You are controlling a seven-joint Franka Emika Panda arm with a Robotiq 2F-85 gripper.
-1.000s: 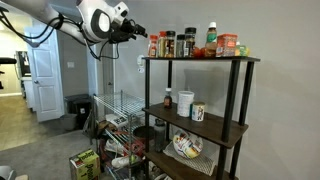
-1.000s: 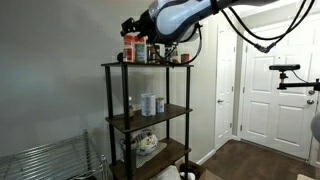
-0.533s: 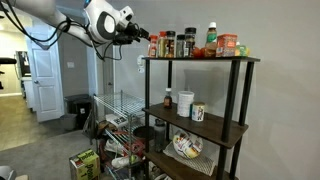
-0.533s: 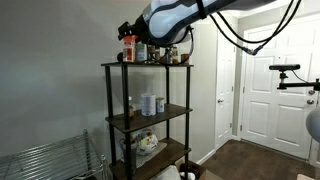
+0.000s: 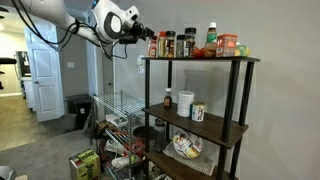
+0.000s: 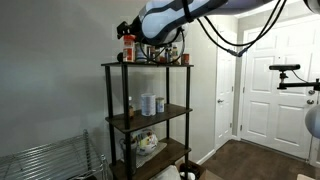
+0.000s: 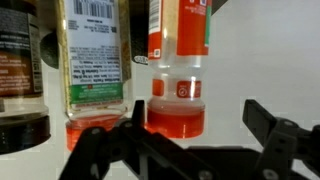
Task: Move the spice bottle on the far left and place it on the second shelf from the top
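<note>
The spice bottle (image 5: pixel 153 46), slim, reddish-orange, light-labelled, stands upright at upper centre, long axis vertical; the hand (image 7: pixel 190 122) is spread wide, empty.

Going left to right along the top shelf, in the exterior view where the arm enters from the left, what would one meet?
tool → spice bottle → dark jar → taller dark jar → green-labelled bottle → orange box

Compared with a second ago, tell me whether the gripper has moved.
Yes. The gripper has moved closer to the shelving unit, nearing the spice bottle on its top.
</note>
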